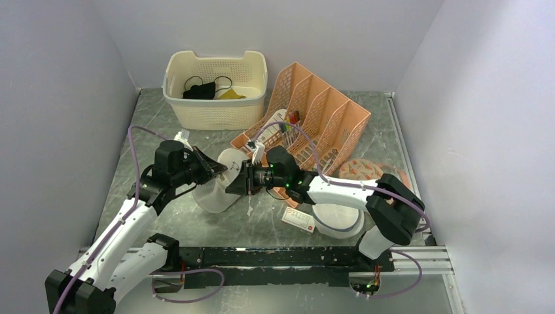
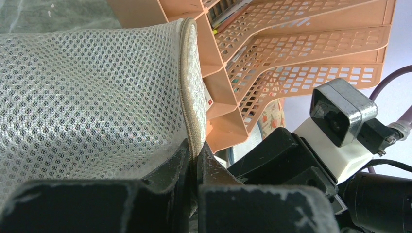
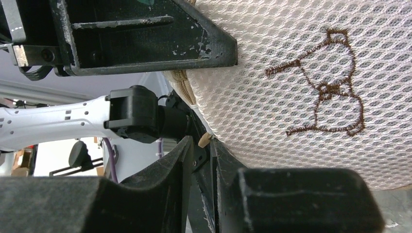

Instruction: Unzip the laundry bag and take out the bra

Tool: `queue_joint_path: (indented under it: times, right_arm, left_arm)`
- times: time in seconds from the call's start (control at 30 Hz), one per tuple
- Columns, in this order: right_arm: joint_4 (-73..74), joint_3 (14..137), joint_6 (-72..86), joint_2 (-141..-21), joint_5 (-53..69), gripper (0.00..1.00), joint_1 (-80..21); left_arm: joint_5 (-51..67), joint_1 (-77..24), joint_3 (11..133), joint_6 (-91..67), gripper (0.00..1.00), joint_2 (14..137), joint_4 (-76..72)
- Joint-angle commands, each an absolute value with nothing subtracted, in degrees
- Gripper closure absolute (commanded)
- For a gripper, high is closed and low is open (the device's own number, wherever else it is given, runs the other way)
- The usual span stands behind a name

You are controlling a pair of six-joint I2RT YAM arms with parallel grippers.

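Observation:
The laundry bag, white mesh with a beige zipper rim, is held up off the table between both grippers. My left gripper is shut on the bag's beige rim, and the mesh fills the left half of its wrist view. My right gripper faces it from the right. Its jaws are nearly closed, with a small tan zipper pull between the tips. The bag's mesh with a brown embroidered figure is beside it. The bra is hidden.
A cream basket at the back holds a black mask-like cloth. An orange file rack stands just behind the bag. A white mesh disc with a grey-blue rim, a card and a patterned disc lie on the right.

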State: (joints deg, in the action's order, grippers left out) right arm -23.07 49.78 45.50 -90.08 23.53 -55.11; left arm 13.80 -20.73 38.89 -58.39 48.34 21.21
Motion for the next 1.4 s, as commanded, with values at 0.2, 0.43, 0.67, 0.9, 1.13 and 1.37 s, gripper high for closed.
queue_joint_path:
  times: [0.2,0.43,0.67,0.9,1.13,1.37]
  right_arm:
    - [-26.0,49.2,47.4,-91.2,20.6,0.78,-55.2]
    - [-29.1,45.4,50.9,-89.2,17.4,0.76,-56.4]
    - [-29.7,44.1,51.8,-88.3,14.2,0.75,-56.8]
    - [-31.2,44.8,52.8,-89.2,13.7,0.76,-56.8]
    - [-31.4,45.8,54.0,-90.1,12.8,0.76,-56.8]
    - [-32.2,45.6,55.0,-90.6,10.7,0.78,-57.0]
  left_arm:
    - [17.5,-21.0,38.3,-59.7,0.93,46.9,18.5]
    - [17.0,-21.0,38.8,-59.4,0.93,46.8,19.0]
    - [17.4,-21.0,38.7,-59.5,0.93,47.2,18.5]
    - [17.6,-21.0,38.3,-59.7,0.93,46.8,18.4]
    - [17.6,-21.0,38.1,-60.1,0.93,46.1,18.4]
    - [17.7,-21.0,37.6,-60.6,0.93,45.9,18.1]
